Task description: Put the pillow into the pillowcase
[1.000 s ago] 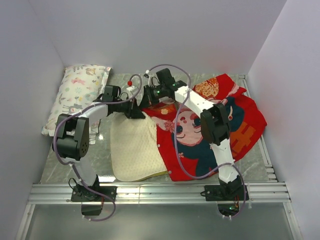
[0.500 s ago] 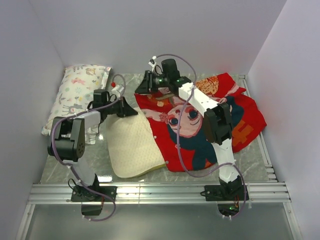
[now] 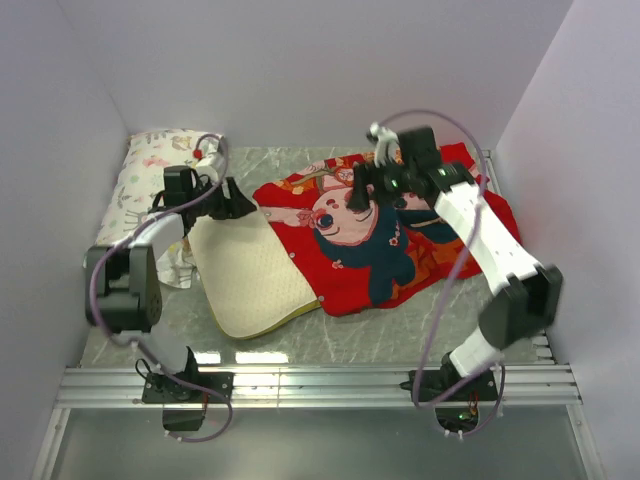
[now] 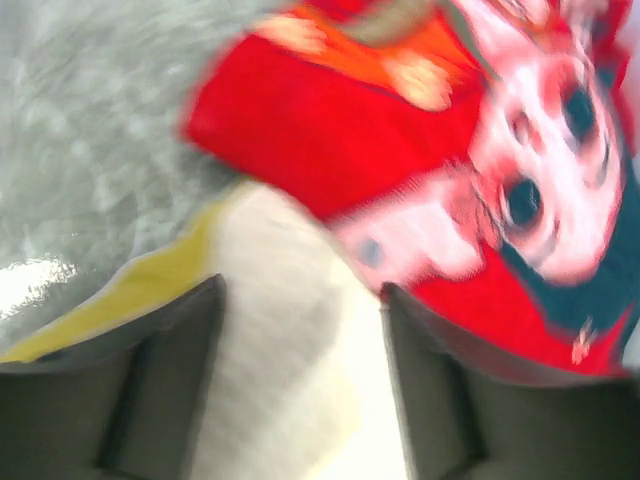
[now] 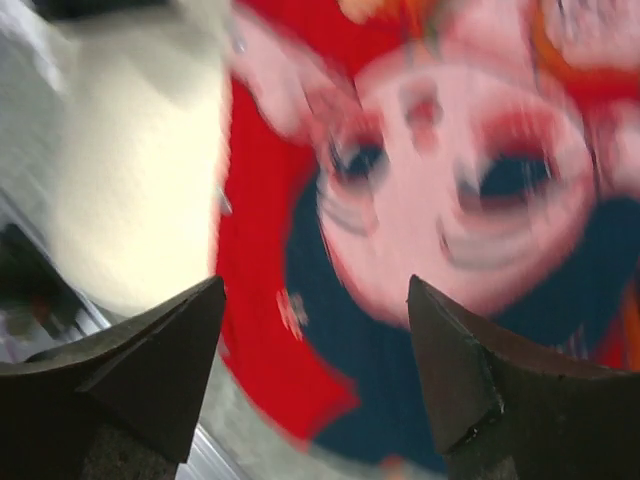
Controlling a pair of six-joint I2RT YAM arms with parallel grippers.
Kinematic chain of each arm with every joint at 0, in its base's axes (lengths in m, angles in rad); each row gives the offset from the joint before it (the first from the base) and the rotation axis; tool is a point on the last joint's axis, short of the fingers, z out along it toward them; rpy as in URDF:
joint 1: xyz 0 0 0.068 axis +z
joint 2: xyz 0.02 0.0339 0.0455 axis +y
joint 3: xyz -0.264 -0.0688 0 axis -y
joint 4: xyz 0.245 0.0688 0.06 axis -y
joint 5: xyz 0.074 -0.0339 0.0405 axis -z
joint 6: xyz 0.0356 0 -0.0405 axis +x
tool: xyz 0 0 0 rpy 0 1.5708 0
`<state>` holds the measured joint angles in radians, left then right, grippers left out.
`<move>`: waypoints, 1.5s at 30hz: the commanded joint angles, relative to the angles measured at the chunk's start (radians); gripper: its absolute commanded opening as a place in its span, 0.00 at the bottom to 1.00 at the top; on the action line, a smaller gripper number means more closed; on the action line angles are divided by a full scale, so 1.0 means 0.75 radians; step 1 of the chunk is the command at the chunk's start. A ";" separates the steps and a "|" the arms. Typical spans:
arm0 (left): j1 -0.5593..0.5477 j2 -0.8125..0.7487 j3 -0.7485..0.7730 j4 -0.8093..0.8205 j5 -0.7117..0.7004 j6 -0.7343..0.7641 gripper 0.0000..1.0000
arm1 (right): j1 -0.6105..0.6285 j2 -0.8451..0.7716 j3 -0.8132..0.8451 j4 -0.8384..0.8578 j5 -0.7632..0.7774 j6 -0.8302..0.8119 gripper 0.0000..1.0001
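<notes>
Cream quilted contoured pillow (image 3: pixel 250 275) flat on grey marbled table (image 3: pixel 400 335), right edge meeting large red cartoon-print fabric pillowcase (image 3: pixel 420 245), left gripper (image 3: pixel 235 205) fingers spread over pillow's far corner, right gripper (image 3: pixel 358 190) fingers spread above pillowcase.

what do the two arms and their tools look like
The left arm and right arm have white links and chunky black joints, each trailed by a looping lilac cable. The left tool and right tool have dark, wedge-shaped fingers.
</notes>
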<state>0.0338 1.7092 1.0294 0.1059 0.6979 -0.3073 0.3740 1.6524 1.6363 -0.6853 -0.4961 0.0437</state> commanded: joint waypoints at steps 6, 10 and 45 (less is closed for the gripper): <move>-0.488 -0.677 -0.110 -0.883 -0.204 1.137 0.99 | 0.009 -0.505 -0.757 -0.287 0.081 -0.248 0.70; -0.840 -0.827 -0.345 -0.833 -0.506 1.118 0.99 | 0.011 -0.508 -0.813 -0.279 0.144 -0.220 0.69; -0.644 0.227 0.419 -0.648 0.186 0.289 0.00 | -0.345 -0.039 -0.920 0.467 -0.249 0.279 0.53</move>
<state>-0.4461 1.8767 1.2869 -0.3908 0.7177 -0.0578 0.1173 1.5982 0.9508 -0.5411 -0.6132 0.1650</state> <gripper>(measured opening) 0.055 0.536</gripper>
